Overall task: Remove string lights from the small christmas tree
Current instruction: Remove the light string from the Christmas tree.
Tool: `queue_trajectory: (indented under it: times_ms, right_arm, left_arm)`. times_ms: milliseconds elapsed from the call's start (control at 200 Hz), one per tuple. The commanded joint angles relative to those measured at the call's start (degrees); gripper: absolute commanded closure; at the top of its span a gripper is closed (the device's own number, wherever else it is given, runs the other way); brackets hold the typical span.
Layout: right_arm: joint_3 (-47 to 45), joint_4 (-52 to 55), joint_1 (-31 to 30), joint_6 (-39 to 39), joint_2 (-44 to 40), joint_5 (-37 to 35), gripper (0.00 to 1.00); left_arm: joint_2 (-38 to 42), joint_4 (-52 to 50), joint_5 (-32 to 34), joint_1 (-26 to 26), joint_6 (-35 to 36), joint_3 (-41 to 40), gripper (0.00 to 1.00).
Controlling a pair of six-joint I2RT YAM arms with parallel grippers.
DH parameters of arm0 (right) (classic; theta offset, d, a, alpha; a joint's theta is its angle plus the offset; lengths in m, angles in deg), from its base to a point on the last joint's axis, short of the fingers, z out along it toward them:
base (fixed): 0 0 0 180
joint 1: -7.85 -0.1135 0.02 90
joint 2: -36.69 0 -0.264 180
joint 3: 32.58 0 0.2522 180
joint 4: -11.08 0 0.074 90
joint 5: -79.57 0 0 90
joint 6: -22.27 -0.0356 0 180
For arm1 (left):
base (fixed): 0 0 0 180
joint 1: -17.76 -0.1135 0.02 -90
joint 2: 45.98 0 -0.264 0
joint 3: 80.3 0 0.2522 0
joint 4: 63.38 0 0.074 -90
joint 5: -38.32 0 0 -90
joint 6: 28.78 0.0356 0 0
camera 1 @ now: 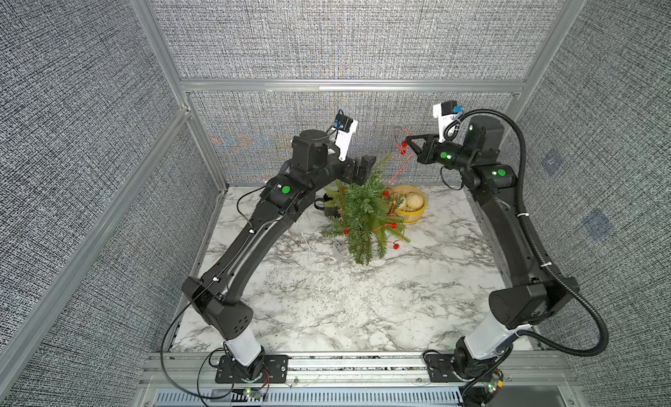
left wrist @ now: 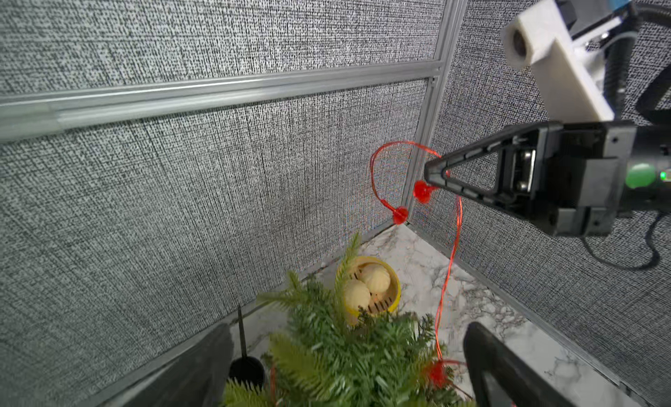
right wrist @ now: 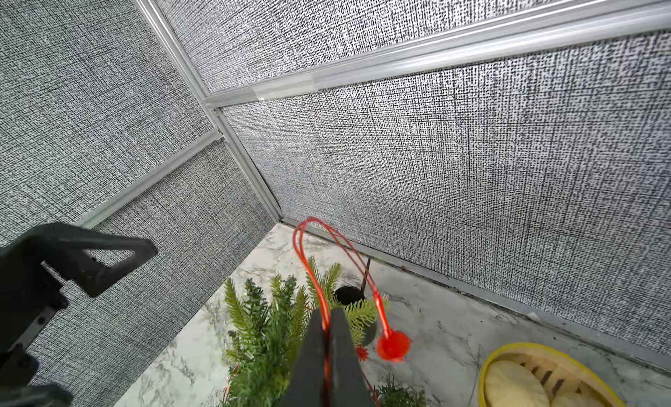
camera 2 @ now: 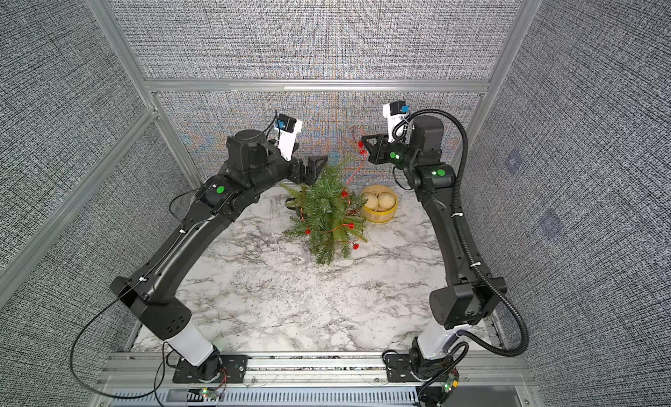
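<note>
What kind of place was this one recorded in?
Most likely a lab robot cell: grey fabric panels in aluminium framing enclose a marble-patterned tabletop, and the left arm and right arm are bolted to a front rail.

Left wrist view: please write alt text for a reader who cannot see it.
The right gripper, shut on the string lights, holds the red wire high, and it runs down into the small christmas tree below. Beyond the tree a yellow basket with two pale buns stands on the marble table.
</note>
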Motion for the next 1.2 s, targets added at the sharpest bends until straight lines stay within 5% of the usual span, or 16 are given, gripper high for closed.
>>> queue_trajectory:
  times_ms: [0, 350, 1196]
  right_arm:
    - [-0.07, 2.0, -0.12, 0.47, -1.21, -2.1, 1.0]
    - [-4.16, 4.84, -0.14, 2.62, -6.75, -7.94, 1.0]
    - [-14.03, 13.77, -4.58, 3.56, -22.15, -14.33, 1.0]
  left_arm:
    - [3.71, -0.42, 0.65, 0.01, -1.93, -4.25, 0.01]
    - [15.96, 0.69, -0.79, -0.03, -6.48, -21.72, 0.04]
    - [29.29, 5.0, -4.65, -0.08, -21.68, -44.25, 0.14]
